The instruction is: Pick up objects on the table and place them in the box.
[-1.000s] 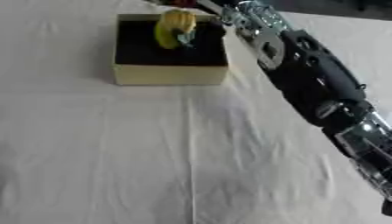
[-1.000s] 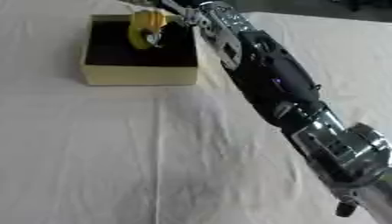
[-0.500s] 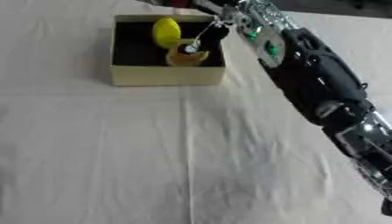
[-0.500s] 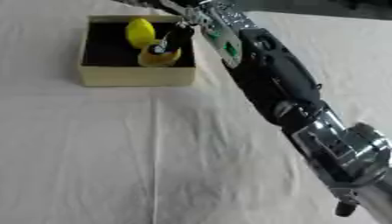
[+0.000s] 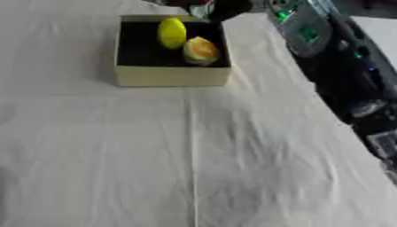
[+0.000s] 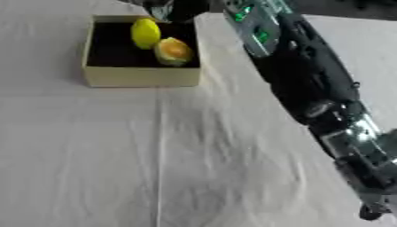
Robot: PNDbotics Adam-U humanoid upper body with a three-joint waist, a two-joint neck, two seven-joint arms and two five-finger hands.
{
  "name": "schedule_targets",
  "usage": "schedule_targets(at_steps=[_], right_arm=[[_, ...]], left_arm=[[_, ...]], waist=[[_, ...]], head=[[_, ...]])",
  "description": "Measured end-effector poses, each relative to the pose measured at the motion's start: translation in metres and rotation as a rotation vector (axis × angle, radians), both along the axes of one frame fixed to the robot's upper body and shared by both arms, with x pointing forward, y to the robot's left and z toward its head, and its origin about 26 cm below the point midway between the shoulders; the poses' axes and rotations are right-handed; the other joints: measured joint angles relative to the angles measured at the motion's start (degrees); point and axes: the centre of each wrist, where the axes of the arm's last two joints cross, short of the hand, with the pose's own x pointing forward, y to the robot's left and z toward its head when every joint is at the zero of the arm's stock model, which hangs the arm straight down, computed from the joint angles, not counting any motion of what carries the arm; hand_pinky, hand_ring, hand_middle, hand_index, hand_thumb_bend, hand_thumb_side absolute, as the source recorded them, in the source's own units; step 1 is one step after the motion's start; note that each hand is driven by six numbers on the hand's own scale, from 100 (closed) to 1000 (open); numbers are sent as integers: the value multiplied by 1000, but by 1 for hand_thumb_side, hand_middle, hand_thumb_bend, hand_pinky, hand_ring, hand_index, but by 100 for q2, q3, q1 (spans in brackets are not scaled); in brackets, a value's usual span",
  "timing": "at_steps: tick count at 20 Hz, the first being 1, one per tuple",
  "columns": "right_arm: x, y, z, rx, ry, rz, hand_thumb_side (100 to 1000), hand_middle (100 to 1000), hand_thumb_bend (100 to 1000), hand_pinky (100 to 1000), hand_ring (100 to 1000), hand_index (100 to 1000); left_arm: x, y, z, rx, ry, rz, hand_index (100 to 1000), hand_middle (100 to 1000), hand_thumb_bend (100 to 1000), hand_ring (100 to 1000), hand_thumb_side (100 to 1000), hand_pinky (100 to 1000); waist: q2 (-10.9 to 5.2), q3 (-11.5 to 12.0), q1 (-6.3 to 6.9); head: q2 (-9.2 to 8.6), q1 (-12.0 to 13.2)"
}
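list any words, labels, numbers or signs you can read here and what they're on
No readable text anywhere in these views.
Box: plain cream walls, no print visible.
Yellow object and orange object inside the box: no label visible.
Right arm: green lights and small marks, too blurred to read.
Tablecloth: plain.

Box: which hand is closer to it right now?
Right. The right hand sits at the far rim of the box; the left hand shows in neither view.
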Motion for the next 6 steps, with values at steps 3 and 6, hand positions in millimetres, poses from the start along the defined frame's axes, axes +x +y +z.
schedule_targets(at_steps=[3, 6], right_arm=[[-39, -18, 9, 80, -53, 30, 379, 795, 100, 848, 731, 849], [-80, -36, 11, 155, -115, 55, 357, 793, 100, 846, 725, 842]], left_arm=[[0, 3, 1, 3, -9, 17, 820, 714, 133, 814, 700, 838], [0, 7, 4, 8, -28, 38, 822, 718, 143, 816, 682, 837]], waist=[[0, -66, 68], [1, -122, 154]], head=[[39, 182], [47, 339]])
